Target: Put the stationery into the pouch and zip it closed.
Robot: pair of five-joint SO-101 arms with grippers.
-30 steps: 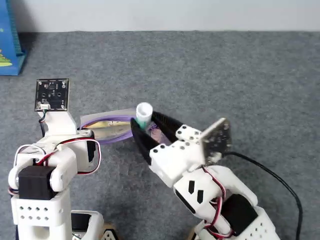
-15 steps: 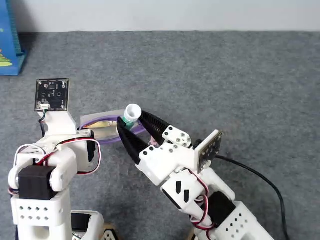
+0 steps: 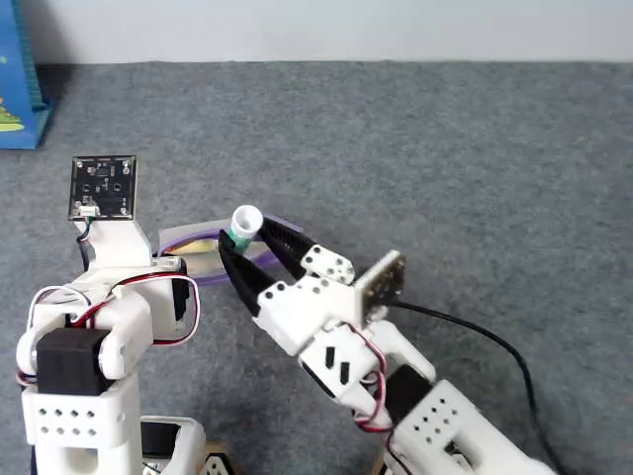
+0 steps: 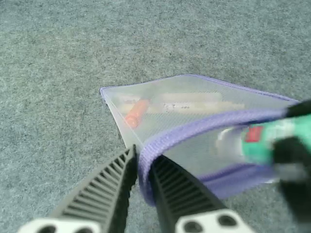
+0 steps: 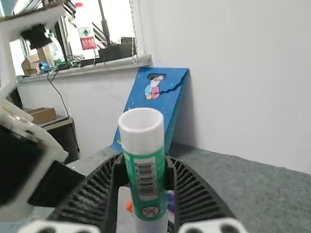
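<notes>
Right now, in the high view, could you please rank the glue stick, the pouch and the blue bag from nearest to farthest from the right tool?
1. Glue stick: held in the right tool.
2. Pouch: lying just beneath its tips.
3. Blue bag: far left, by the wall.

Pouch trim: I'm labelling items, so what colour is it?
The pouch trim is purple, clearest in the left wrist view.
</notes>
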